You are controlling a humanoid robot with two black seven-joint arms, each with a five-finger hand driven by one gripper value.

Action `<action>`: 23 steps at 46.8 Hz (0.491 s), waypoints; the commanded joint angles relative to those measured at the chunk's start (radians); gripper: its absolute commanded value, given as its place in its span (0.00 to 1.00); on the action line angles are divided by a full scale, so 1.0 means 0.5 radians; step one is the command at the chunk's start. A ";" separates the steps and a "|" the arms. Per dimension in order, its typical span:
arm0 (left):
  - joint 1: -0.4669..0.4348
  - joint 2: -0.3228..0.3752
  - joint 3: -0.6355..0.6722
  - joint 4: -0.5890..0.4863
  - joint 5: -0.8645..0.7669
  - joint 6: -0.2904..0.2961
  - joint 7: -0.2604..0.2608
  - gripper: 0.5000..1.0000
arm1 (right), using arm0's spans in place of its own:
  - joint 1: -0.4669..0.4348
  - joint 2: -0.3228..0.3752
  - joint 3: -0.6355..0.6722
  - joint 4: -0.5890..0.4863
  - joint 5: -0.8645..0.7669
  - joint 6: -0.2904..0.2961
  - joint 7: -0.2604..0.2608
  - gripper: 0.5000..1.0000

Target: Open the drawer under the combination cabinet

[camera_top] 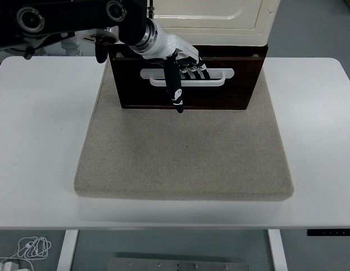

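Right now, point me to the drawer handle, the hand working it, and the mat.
drawer handle (217, 77), head view, on the white loop's right part.
left hand (178, 56), head view, on the back of the hand, fingers hooked through the handle.
mat (183, 152), head view, on its bare middle.

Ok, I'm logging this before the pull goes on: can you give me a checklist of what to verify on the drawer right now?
1. Left hand on the white handle: ok, fingers hooked through its slot.
2. Thumb placement: ok, it hangs down over the drawer front.
3. Drawer state: ok, it already stands out a little from under the cream cabinet.
4. Path ahead of the drawer: ok, the grey mat in front is bare.
5. Grip firmness: cannot tell.
6. Right hand: cannot tell, not in view.
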State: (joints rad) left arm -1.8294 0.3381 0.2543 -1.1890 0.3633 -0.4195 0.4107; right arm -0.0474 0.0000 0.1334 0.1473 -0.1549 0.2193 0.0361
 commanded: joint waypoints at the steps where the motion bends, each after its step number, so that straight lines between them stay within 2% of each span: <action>1: -0.001 0.014 0.001 -0.030 0.000 -0.002 0.001 1.00 | 0.000 0.000 0.000 0.000 0.000 0.000 -0.002 0.85; 23: -0.026 0.091 -0.024 -0.150 -0.003 -0.042 0.001 1.00 | 0.000 0.000 0.000 0.000 0.000 0.000 -0.002 0.85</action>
State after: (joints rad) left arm -1.8421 0.3800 0.2486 -1.2574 0.3637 -0.4393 0.4112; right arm -0.0476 0.0000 0.1334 0.1473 -0.1549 0.2194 0.0363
